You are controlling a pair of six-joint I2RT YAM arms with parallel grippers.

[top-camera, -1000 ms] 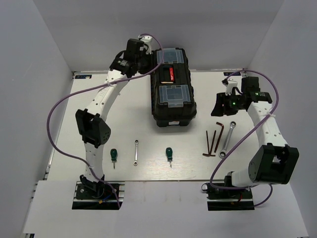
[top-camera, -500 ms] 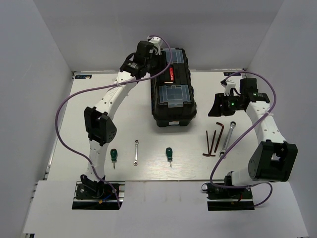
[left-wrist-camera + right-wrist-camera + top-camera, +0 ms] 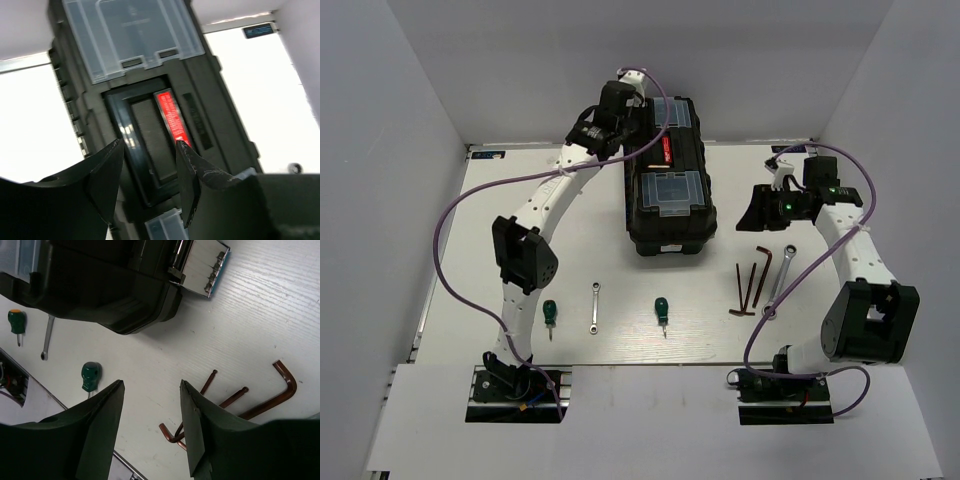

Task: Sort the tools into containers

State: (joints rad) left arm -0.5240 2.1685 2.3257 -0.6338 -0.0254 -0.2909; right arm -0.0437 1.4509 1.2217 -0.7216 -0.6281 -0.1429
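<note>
The black toolbox (image 3: 670, 190) stands at the back middle of the table, shut, with two clear-lidded bins and a red-marked handle (image 3: 172, 116). My left gripper (image 3: 638, 128) hovers over the lid, open and empty; its fingers frame the handle in the left wrist view (image 3: 149, 144). My right gripper (image 3: 760, 212) is open and empty, right of the box (image 3: 151, 384). Three hex keys (image 3: 750, 287) and the larger wrench (image 3: 779, 280) lie in front of it. Two green screwdrivers (image 3: 550, 313) (image 3: 661, 310) and the small wrench (image 3: 594, 306) lie near the front.
A metal latch (image 3: 200, 266) sits on the toolbox's near end. White walls enclose the table on three sides. The arm bases (image 3: 516, 385) (image 3: 785, 388) are bolted at the near edge. Purple cables loop from both arms.
My left gripper has moved right, from beside the toolbox's far left corner to over its lid. The right arm has barely shifted. The tools have not moved.
</note>
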